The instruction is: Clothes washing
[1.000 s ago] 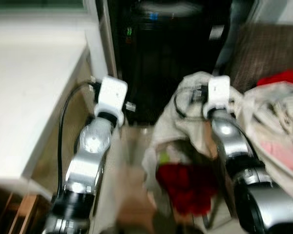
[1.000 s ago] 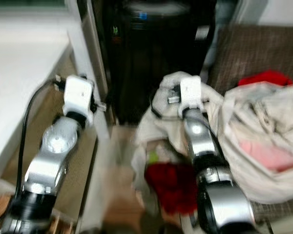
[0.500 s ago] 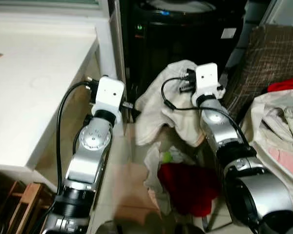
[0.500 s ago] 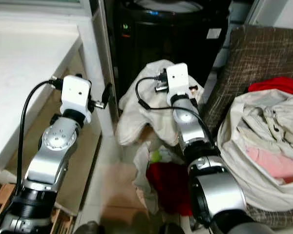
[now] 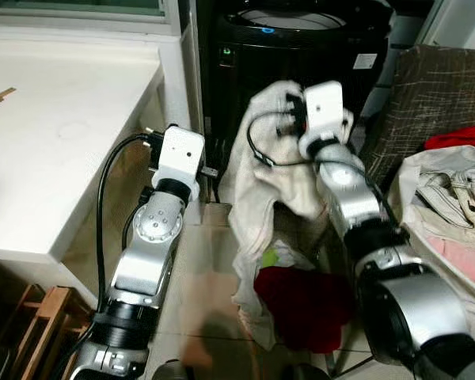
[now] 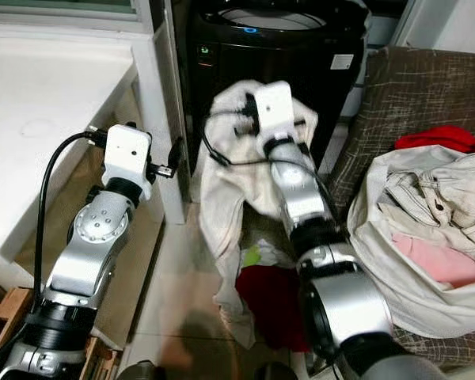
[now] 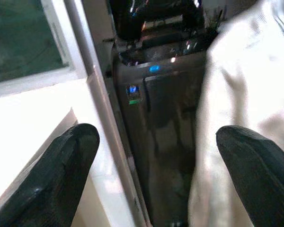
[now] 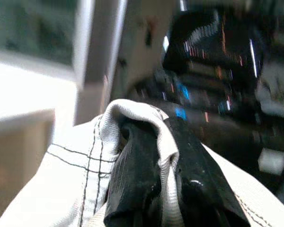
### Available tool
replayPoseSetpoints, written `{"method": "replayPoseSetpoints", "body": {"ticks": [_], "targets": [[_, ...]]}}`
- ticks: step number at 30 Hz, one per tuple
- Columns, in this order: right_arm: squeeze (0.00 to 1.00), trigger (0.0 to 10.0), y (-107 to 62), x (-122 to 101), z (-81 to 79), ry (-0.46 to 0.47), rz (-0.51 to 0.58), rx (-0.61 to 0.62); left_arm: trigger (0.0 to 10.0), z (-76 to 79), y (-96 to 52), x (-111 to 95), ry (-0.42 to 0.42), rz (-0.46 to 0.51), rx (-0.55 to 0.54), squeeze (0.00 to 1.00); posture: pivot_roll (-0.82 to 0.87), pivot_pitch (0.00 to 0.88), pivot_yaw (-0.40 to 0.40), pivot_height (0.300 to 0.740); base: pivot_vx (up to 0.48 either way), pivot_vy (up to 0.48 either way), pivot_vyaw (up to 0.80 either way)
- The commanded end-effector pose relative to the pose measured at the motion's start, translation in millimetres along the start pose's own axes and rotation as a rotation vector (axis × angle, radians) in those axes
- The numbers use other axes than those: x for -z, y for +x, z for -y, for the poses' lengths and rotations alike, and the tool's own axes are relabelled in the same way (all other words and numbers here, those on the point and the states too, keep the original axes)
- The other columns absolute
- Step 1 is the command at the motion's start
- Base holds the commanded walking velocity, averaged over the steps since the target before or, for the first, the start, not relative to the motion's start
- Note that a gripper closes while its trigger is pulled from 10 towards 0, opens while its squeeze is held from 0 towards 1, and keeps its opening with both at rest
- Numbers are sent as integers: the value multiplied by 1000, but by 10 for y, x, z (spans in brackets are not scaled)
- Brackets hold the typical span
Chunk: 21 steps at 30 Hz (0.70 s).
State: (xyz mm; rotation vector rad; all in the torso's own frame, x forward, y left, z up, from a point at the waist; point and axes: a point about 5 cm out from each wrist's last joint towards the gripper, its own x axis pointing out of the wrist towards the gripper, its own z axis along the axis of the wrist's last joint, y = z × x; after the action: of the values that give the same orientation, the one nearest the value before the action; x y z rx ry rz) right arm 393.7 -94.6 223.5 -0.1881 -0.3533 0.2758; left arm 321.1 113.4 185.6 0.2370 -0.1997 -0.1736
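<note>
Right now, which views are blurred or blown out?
Left eye view: mostly sharp, slight motion smear at the right gripper and the white cloth it holds; white counter bright. Right wrist view: background streaked with motion blur, cloth pinched between the fingers sharp. Left wrist view: soft, washing machine dim, fingers out of focus.

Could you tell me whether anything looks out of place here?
Nothing is damaged, but red clothing lies heaped on the floor below the white garment that the right gripper holds up before the black washing machine.
</note>
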Motion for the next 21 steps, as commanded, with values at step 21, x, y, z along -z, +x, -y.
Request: {"method": "replayPoseSetpoints", "body": {"ticks": [21], "targets": [[0,10000,93,-361,-202,99,174,-84,10000,-70,1,-162,56,78,-35,0,56,0,-41,740,0,0,306]]}}
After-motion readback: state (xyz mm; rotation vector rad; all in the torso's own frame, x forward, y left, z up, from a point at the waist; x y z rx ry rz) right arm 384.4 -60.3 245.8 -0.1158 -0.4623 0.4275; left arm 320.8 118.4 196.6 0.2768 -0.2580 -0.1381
